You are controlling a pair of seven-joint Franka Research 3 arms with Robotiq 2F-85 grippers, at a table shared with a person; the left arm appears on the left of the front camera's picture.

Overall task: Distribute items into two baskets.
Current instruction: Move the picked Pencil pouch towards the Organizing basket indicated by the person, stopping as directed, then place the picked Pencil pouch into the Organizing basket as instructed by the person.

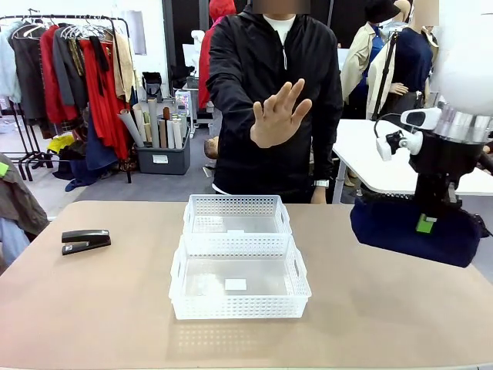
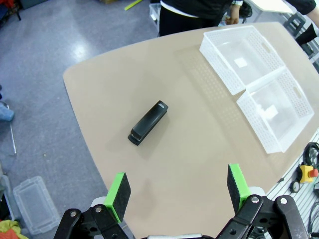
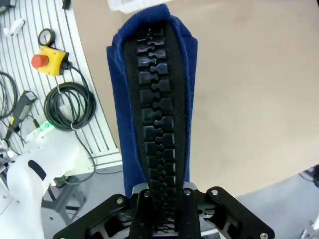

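Now, pouch (image 1: 385, 227): clamped in our right gripper (image 1: 426, 221), long axis sideways, seemingly off the table (image 1: 385, 308).
Baskets (image 1: 239, 308): leftward of it.
Left gripper (image 2: 178, 191): fingers apart, nearer the stapler (image 2: 148, 122).

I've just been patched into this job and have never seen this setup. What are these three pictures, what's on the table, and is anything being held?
These are two robot arms at a tan table, with a person opposite raising an open hand. The front picture looks across the table from the robot's side. The other two come from a camera on each wrist, looking along that arm's pincer. On the table stand two white baskets, a near basket and a far basket behind it, and a black stapler lies to the left. The left pincer is open above the table, with the stapler ahead of it. The right pincer is shut on the zip of a navy pouch, which hangs at the table's right edge.
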